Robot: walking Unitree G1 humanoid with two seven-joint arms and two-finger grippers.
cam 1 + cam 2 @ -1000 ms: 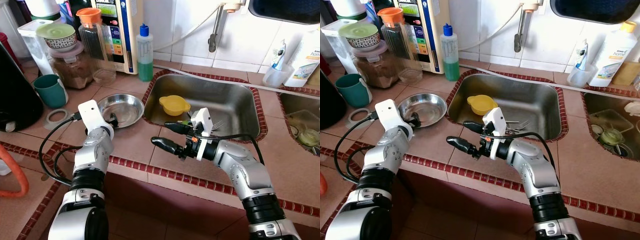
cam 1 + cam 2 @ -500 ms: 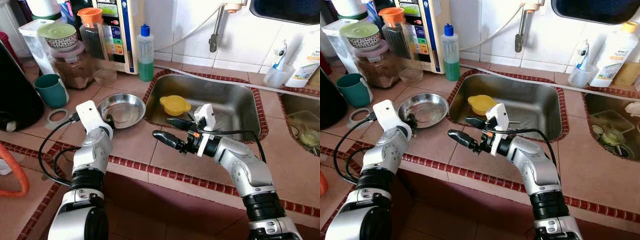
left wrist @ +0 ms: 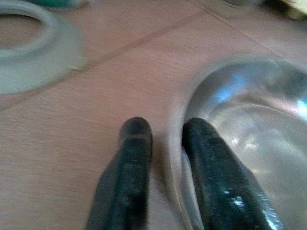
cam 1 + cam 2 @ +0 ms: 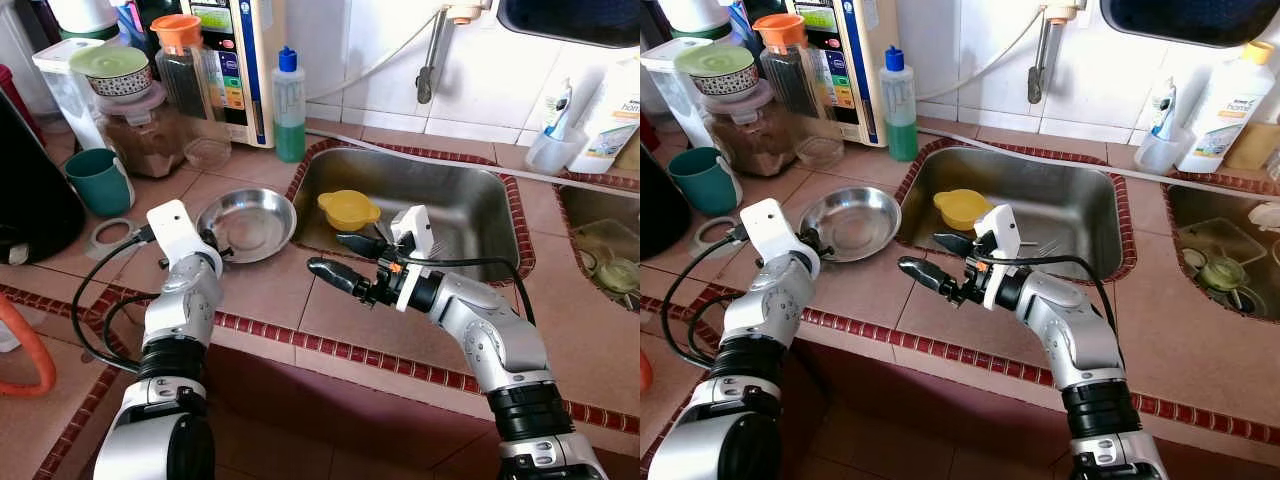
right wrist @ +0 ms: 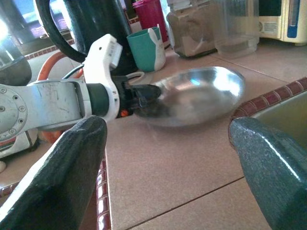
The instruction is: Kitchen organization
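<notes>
Matte terracotta-tiled bench [image 4: 270,285], left end effector [image 3: 163,143] pinching near rim of shiny round steel bowl [image 4: 246,224], right end effector [image 4: 343,258] wide open, empty, beside steel sink [image 4: 470,205].

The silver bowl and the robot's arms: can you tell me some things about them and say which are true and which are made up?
1. The left gripper has its fingers on either side of the silver bowl rim. True.
2. The yellow bowl sits on the counter. False: it lies in the sink.
3. The right gripper holds a fork. False: its fingers are open and hold nothing.
4. A teal mug stands on the counter. True.
</notes>
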